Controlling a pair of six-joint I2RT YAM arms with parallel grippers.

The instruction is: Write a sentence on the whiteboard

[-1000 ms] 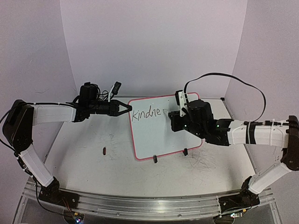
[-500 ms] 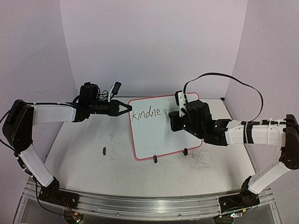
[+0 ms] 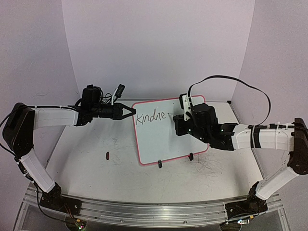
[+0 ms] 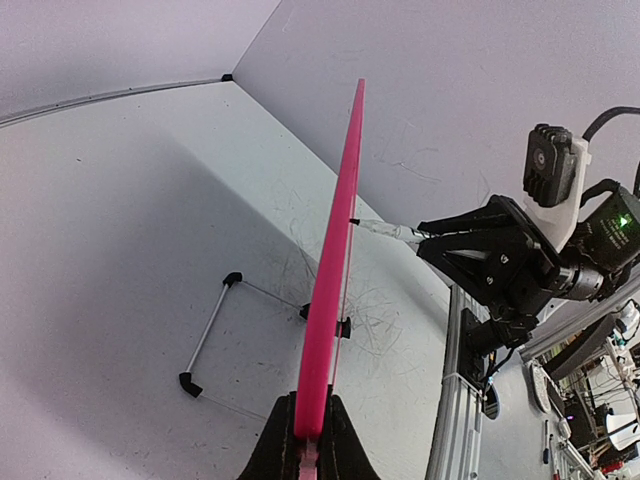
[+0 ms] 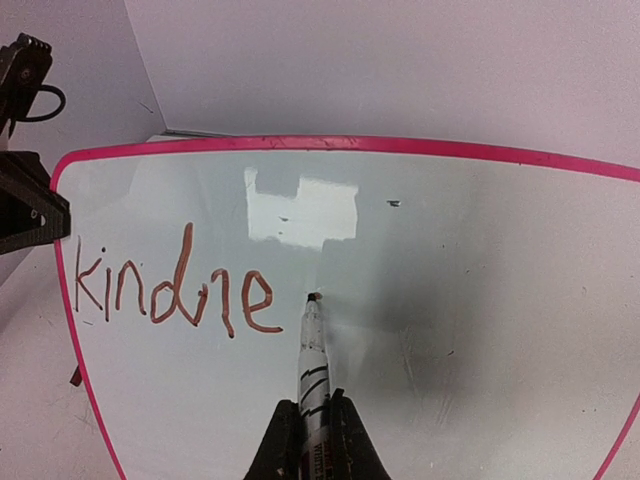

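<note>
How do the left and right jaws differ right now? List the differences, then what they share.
1. The left jaws clamp the whiteboard by its pink rim, at its left side. The right jaws clamp a marker instead.
2. The left jaws meet the board edge-on. The right jaws face its front, with the marker tip touching it just right of the writing, which reads "kindne".
Shared: both are shut on something, and both are at the board.

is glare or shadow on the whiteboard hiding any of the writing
Right wrist view: a bright glare patch sits on the whiteboard above the writing, not over it, and a soft shadow lies right of the marker tip. Top external view: evenly lit, letters legible. Left wrist view: whiteboard edge-on, no writing visible.
</note>
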